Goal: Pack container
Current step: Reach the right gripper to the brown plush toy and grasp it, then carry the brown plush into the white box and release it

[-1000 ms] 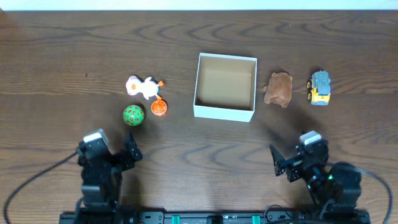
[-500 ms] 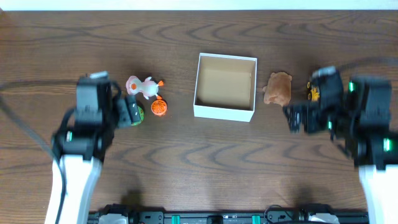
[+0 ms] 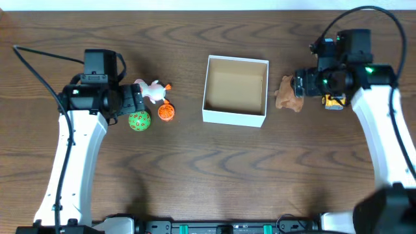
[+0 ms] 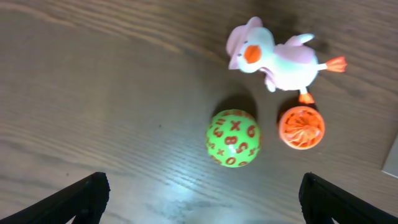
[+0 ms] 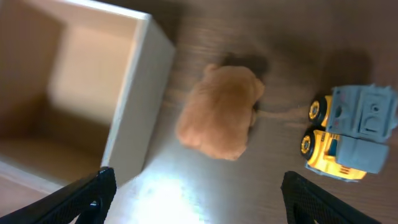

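The container (image 3: 234,117), a square white-walled box with a brown, empty inside, stands mid-table. My left gripper (image 3: 130,104) is open above a green ball with orange marks (image 3: 139,121). In the left wrist view the green ball (image 4: 233,137) lies ahead of the open fingers (image 4: 202,199), with an orange ball (image 4: 301,127) and a white and pink duck (image 4: 273,56) beside it. My right gripper (image 3: 302,84) is open above a brown plush (image 3: 289,94). In the right wrist view the plush (image 5: 221,118) lies between the container's wall (image 5: 134,93) and a toy truck (image 5: 354,140), ahead of the open fingers (image 5: 196,193).
The duck (image 3: 149,91) and orange ball (image 3: 166,112) lie left of the container. The yellow and grey truck (image 3: 335,101) is partly hidden under the right arm. A black cable (image 3: 39,55) trails from the left arm. The brown wooden table (image 3: 214,169) carries everything.
Both arms have swung from the table's front edge out over the toys: the left to the green ball, the right to the brown plush. No toy has moved.
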### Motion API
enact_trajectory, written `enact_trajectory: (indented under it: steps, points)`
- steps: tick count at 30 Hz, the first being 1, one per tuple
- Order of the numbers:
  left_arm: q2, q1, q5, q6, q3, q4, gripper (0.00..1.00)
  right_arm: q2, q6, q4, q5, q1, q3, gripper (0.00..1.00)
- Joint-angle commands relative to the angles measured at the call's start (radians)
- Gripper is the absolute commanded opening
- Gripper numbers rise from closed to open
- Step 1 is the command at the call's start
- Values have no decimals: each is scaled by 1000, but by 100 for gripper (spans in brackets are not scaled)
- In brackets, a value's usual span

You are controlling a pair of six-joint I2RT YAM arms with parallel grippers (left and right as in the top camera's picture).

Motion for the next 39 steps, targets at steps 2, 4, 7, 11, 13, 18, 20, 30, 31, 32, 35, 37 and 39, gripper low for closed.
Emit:
enact_trajectory:
  steps: [2,4,7,11,13,18,20,30,31,32,35,37,39]
  points:
    - [4,10,2,9,20,-4,98,134,114,58,70,3,18,88]
    - [4,10,2,9,20,-4,98,192,121,84,70,3,18,89]
    - [4,10,2,9,20,-4,98,275,122,120,70,3,18,89]
    - [4,10,2,9,20,-4,98,369,144,158,66,3,18,83]
    - [4,10,2,9,20,-4,98,404,143,157,66,5,18,73]
    - [4,10,2,9,20,-4,98,452,146,114,66,19,18,29]
    - [4,10,2,9,20,-4,98,443,156,92,67,26,19,8]
    - [4,10,2,9,20,-4,98,213,185,-47,93,65,100,1]
    - [4,10,2,9,20,-4,98,175,185,-56,93,81,114,1]
    - [4,10,2,9,20,-4,98,133,185,-62,93,100,132,1]
    - [4,10,2,9,20,-4,98,36,189,-59,93,152,166,1]
    - [4,10,2,9,20,-4,98,-21,198,-36,93,198,179,1]
    - [4,10,2,9,20,-4,98,-63,223,1,93,246,180,1]
